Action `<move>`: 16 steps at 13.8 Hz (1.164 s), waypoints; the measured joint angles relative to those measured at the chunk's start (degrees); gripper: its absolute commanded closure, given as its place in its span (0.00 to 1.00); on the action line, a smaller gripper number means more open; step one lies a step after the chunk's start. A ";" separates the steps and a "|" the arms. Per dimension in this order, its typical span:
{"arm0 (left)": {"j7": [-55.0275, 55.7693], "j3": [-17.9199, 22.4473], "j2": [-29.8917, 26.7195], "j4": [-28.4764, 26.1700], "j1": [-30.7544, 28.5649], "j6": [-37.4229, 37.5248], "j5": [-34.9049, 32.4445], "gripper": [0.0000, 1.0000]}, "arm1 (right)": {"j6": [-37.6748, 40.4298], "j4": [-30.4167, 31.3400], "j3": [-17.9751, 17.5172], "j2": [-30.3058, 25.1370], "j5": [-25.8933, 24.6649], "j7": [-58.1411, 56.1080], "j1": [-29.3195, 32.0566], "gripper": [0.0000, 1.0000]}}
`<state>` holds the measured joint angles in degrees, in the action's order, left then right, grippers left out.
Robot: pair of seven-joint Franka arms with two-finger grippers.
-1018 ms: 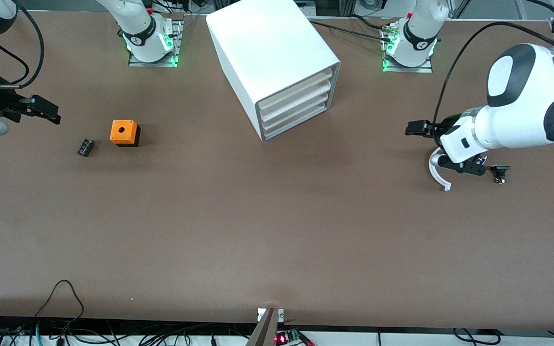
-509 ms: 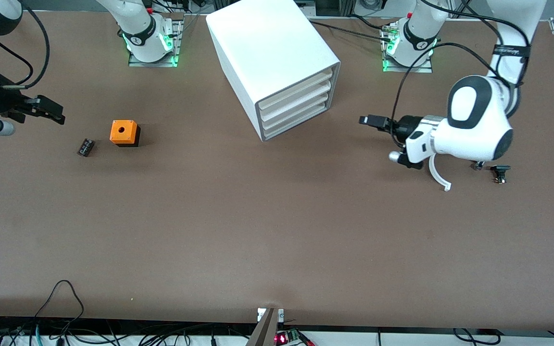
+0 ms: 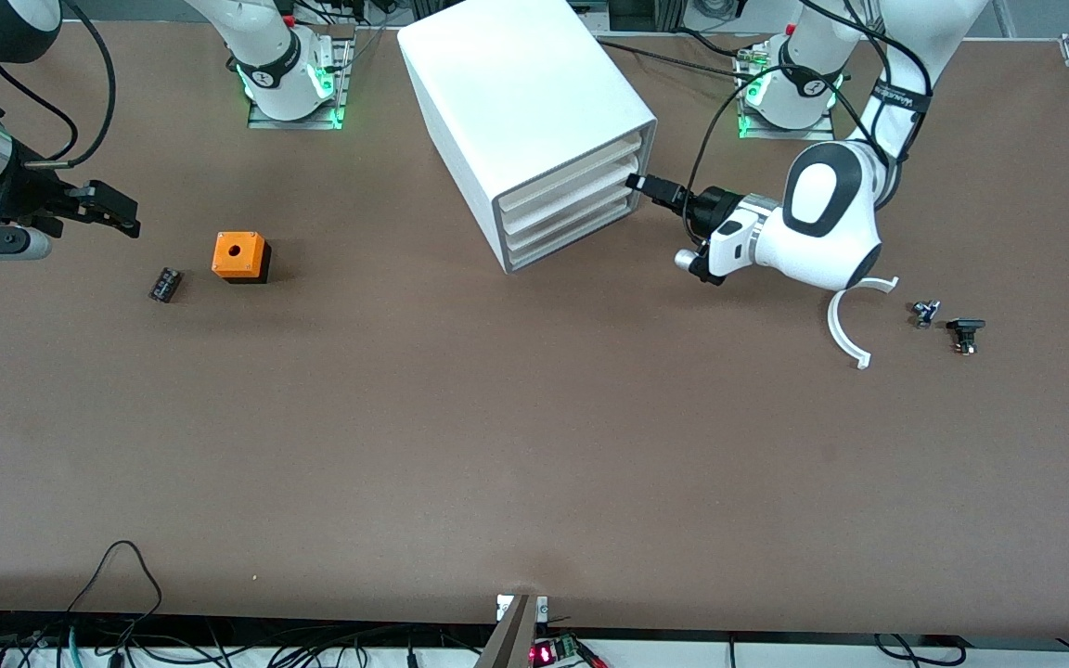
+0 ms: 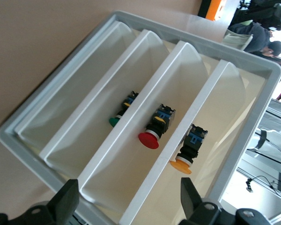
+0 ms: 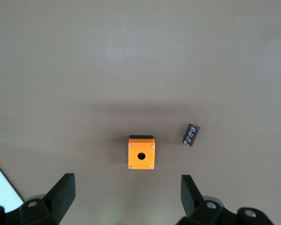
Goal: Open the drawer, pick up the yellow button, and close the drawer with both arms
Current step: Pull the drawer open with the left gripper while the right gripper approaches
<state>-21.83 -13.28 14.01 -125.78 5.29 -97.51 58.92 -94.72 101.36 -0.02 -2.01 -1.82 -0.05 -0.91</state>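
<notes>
The white cabinet (image 3: 525, 93) stands at the table's back middle, its four cream drawer fronts (image 3: 572, 199) all shut. My left gripper (image 3: 655, 190) is open and empty just in front of the drawer stack. In the left wrist view its fingers (image 4: 68, 201) frame the stacked drawers (image 4: 131, 140). Through their fronts I see the orange-capped button (image 4: 183, 165) in the end drawer (image 4: 225, 122), with a red-capped (image 4: 149, 139) and a green-capped one (image 4: 114, 122) in neighbouring drawers. My right gripper (image 3: 112, 209) is open and empty above the table at the right arm's end, also shown in the right wrist view (image 5: 126, 199).
An orange cube with a hole (image 3: 240, 256) (image 5: 141, 153) and a small black ribbed block (image 3: 165, 284) (image 5: 191, 134) lie toward the right arm's end. A white curved piece (image 3: 845, 334) and two small dark parts (image 3: 964, 332) (image 3: 924, 313) lie toward the left arm's end.
My left arm has swung from the left arm's end of the table up to the cabinet's drawer fronts. My right gripper has drifted slightly toward the cabinet.
</notes>
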 measured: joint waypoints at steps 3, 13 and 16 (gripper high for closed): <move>-0.47 -1.13 0.08 -1.23 -0.04 0.00 1.17 0.10 | 0.24 0.00 0.13 0.00 1.20 0.00 0.02 0.00; -0.64 -5.61 0.21 -3.74 0.19 -0.72 3.95 0.99 | 0.71 -0.80 -0.51 0.00 1.32 -6.30 -1.73 0.00; -2.26 -5.79 0.18 -3.67 0.18 -0.72 4.37 1.00 | 0.76 -1.57 -0.54 0.00 1.32 -7.44 -2.17 0.00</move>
<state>-24.09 -19.07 14.18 -129.45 5.47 -98.23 63.29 -93.96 99.79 -0.56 -2.01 -0.50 -7.49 -3.08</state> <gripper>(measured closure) 0.736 0.000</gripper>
